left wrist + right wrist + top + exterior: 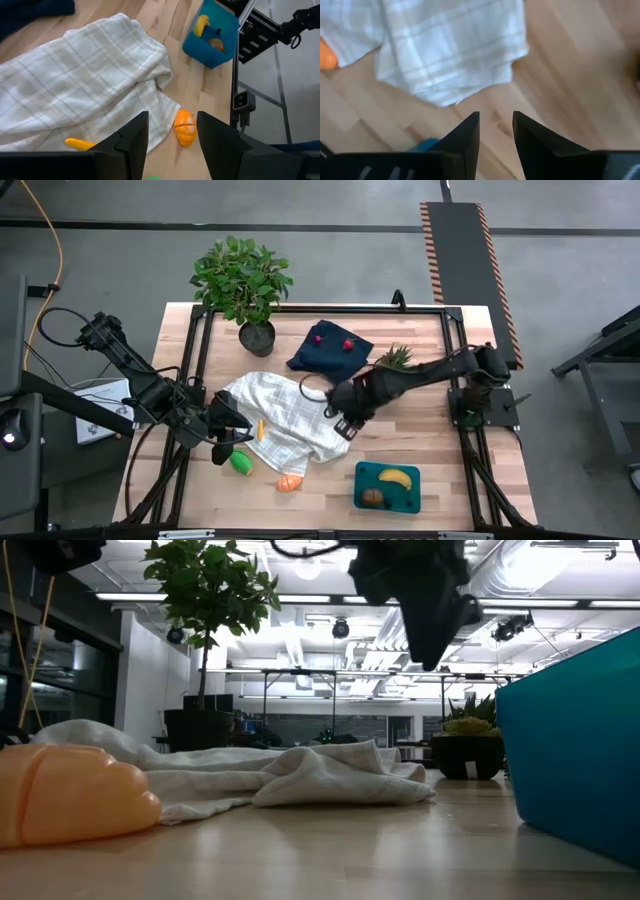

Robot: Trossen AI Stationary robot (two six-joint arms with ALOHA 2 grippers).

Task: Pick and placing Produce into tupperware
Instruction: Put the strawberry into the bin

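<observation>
Orange plastic, likely light, stiff and slippery, the orange piece [185, 127] is seen just beyond the left gripper [172, 137], fingers apart and empty, and would best be pinched across its narrow sides.

The left gripper [172, 137] hangs above the table with its two dark fingers [131, 137] parted and nothing between them. Just beyond them lies an orange piece [185, 128] beside a white plaid cloth [80, 85]. Farther off, the teal tupperware [212, 45] holds a banana [202, 24].
</observation>
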